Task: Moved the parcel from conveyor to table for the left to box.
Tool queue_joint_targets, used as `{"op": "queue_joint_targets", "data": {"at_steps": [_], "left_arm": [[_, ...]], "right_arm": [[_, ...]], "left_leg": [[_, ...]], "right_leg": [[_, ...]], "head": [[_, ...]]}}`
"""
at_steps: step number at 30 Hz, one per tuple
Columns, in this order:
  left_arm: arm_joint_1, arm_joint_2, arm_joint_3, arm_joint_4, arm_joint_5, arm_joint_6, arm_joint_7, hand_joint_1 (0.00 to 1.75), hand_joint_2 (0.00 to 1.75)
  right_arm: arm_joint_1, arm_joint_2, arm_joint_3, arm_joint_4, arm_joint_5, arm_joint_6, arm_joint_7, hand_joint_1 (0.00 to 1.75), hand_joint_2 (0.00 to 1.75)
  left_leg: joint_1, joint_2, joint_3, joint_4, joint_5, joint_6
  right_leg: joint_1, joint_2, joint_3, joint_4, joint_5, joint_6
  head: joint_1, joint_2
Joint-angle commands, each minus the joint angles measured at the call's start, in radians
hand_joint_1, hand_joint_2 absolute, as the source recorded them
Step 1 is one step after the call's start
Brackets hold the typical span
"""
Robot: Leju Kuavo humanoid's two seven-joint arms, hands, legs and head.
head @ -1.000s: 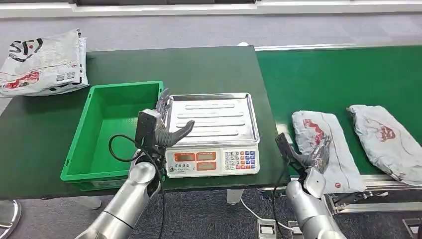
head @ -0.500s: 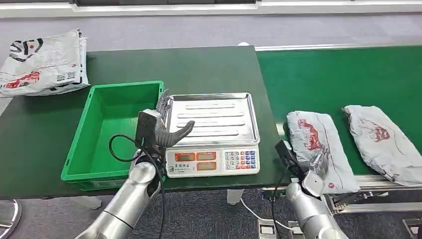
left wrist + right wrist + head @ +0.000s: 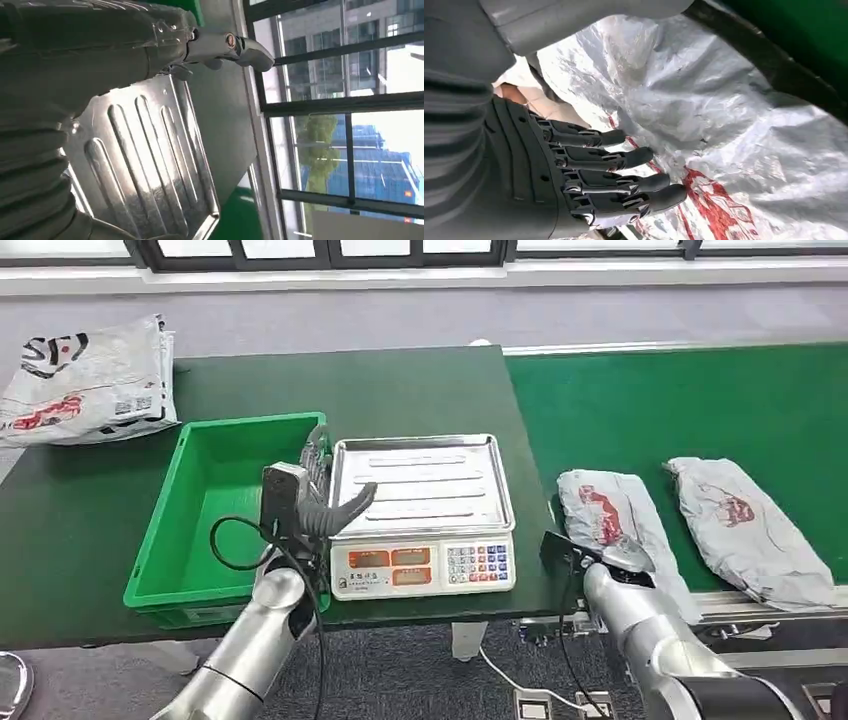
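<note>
Right robot hand fingers spread over parcel, contact unclear; left robot hand open, fingers by scale's left edge.

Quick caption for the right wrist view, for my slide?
Right hand, fingers spread, over the nearest grey parcel with red print.

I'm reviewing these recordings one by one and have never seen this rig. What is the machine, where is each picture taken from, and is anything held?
It is a humanoid robot with two silver arms. The head view looks down from its body; the other two come from cameras at its wrists. On the dark table stand a green bin and a weighing scale; printed bags lie at its far corner. Two grey parcels lie on the green conveyor. The left hand hovers open by the scale's tray. The right hand reaches over the nearer parcel, fingers extended, nothing gripped.
</note>
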Motion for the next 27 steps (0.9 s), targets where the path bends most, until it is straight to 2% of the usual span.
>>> {"op": "queue_joint_targets", "data": {"at_steps": [1, 3, 4, 5, 6, 9, 11, 12, 13, 14, 15, 16, 19, 20, 24, 27], "left_arm": [[0.009, 0.02, 0.045, 0.022, 0.009, 0.018, 0.005, 0.0, 1.75], [0.02, 0.024, 0.048, 0.01, 0.006, 0.024, 0.007, 0.0, 1.75], [0.031, 0.027, 0.054, -0.007, 0.002, 0.036, 0.009, 0.0, 1.75], [0.038, 0.031, 0.055, -0.018, 0.002, 0.034, 0.009, 0.0, 1.75], [0.041, 0.035, 0.056, -0.02, 0.002, 0.033, 0.009, 0.0, 1.75], [0.041, 0.036, 0.057, -0.023, 0.002, 0.032, 0.009, 0.0, 1.75], [0.041, 0.036, 0.057, -0.023, 0.002, 0.032, 0.009, 0.0, 1.75], [0.055, 0.039, 0.064, -0.046, -0.004, 0.048, 0.013, 0.0, 1.75], [0.062, 0.044, 0.068, -0.059, -0.007, 0.049, 0.017, 0.0, 1.75], [0.072, 0.05, 0.076, -0.079, -0.012, 0.051, 0.021, 0.0, 1.75], [0.083, 0.054, 0.084, -0.1, -0.02, 0.049, 0.027, 0.0, 1.75], [0.087, 0.054, 0.087, -0.111, -0.03, 0.04, 0.036, 0.0, 1.75], [0.086, 0.043, 0.088, -0.118, -0.053, 0.019, 0.054, 0.0, 1.75], [0.084, 0.041, 0.088, -0.117, -0.057, 0.019, 0.057, 0.0, 1.75], [0.08, 0.034, 0.082, -0.112, -0.086, 0.028, 0.053, 0.0, 1.75], [0.068, 0.026, 0.074, -0.113, -0.106, 0.033, 0.053, 0.0, 1.75]], "right_arm": [[0.092, 0.005, 0.059, 0.119, -0.055, -0.02, 0.001, 1.75, 1.75], [0.095, 0.016, 0.042, 0.105, -0.08, -0.082, 0.008, 1.75, 1.75], [0.097, 0.021, 0.024, 0.091, -0.104, -0.174, 0.008, 1.75, 1.75], [0.092, 0.026, 0.022, 0.093, -0.111, -0.19, 0.006, 1.75, 1.75], [0.087, 0.027, 0.022, 0.093, -0.111, -0.188, 0.006, 1.75, 1.75], [0.087, 0.024, 0.022, 0.094, -0.111, -0.186, 0.007, 1.75, 1.75], [0.087, 0.024, 0.022, 0.094, -0.111, -0.186, 0.007, 1.75, 1.75], [0.093, 0.032, 0.001, 0.064, -0.14, -0.321, -0.025, 1.75, 1.75], [0.081, 0.04, -0.006, 0.062, -0.156, -0.359, -0.042, 1.75, 1.75], [0.073, 0.046, -0.01, 0.035, -0.17, -0.45, -0.064, 1.75, 1.75], [0.061, 0.054, -0.016, 0.009, -0.192, -0.493, -0.084, 1.75, 1.75], [0.063, 0.056, -0.01, -0.02, -0.202, -0.488, -0.082, 1.75, 1.75], [0.125, 0.052, 0.005, -0.177, -0.252, -0.55, -0.107, 1.75, 1.75], [0.15, 0.05, 0.008, -0.229, -0.27, -0.566, -0.117, 1.75, 1.75], [0.289, 0.04, 0.006, -0.588, -0.384, -0.721, -0.211, 1.75, 1.75], [0.34, 0.036, 0.005, -0.832, -0.4, -0.74, -0.239, 1.75, 1.75]], "left_leg": [[0.001, -0.003, -0.009, 0.001, 0.002, 0.0], [0.002, -0.002, -0.009, 0.0, 0.002, -0.001], [0.002, -0.001, -0.005, 0.002, -0.001, -0.001], [0.002, 0.0, -0.004, 0.003, -0.002, 0.0], [0.002, -0.001, -0.01, 0.0, 0.001, 0.0], [0.002, 0.002, -0.008, 0.002, -0.003, -0.001], [0.002, 0.001, -0.017, 0.002, -0.003, 0.0], [0.003, 0.001, -0.011, 0.002, -0.006, 0.0], [0.003, -0.001, -0.018, 0.0, -0.001, 0.0], [0.002, 0.002, -0.01, 0.001, -0.005, 0.0], [0.002, 0.003, -0.016, -0.001, -0.002, 0.0], [0.002, 0.004, -0.012, 0.001, -0.004, 0.0], [0.001, 0.003, -0.009, -0.002, -0.005, 0.0], [0.002, 0.003, -0.001, -0.001, -0.006, 0.0], [0.002, -0.007, -0.009, -0.001, -0.002, 0.0], [0.001, -0.012, -0.015, -0.001, -0.002, 0.0]], "right_leg": [[0.001, -0.002, -0.007, 0.0, 0.003, 0.0], [0.002, -0.001, -0.007, -0.002, 0.003, -0.001], [0.001, 0.0, -0.005, 0.0, 0.001, -0.001], [0.002, 0.001, -0.003, 0.0, 0.0, -0.001], [0.002, 0.0, -0.009, -0.002, 0.003, -0.001], [0.001, 0.003, -0.004, 0.001, 0.0, 0.0], [0.0, 0.002, -0.008, 0.0, 0.0, 0.0], [0.001, 0.003, -0.002, 0.0, -0.003, 0.001], [0.001, 0.001, -0.008, -0.002, 0.001, 0.001], [0.0, 0.004, -0.002, 0.0, -0.002, 0.001], [0.0, 0.005, -0.008, -0.002, 0.001, 0.001], [0.0, 0.006, -0.005, 0.0, -0.001, 0.001], [-0.002, 0.005, -0.003, -0.001, -0.002, 0.001], [-0.001, 0.004, -0.001, 0.0, -0.003, 0.001], [-0.001, -0.004, -0.008, 0.0, -0.003, 0.001], [-0.002, -0.009, -0.012, 0.001, -0.004, 0.0]], "head": [[0.0, 0.0], [0.0, 0.0], [0.0, 0.0], [0.0, 0.0], [0.0, 0.0], [0.0, 0.0], [0.0, 0.0], [0.0, 0.0], [0.0, 0.0], [0.0, 0.0], [0.0, 0.0], [0.0, 0.0], [0.0, 0.0], [0.0, 0.0], [0.0, 0.0], [0.0, 0.0]]}}
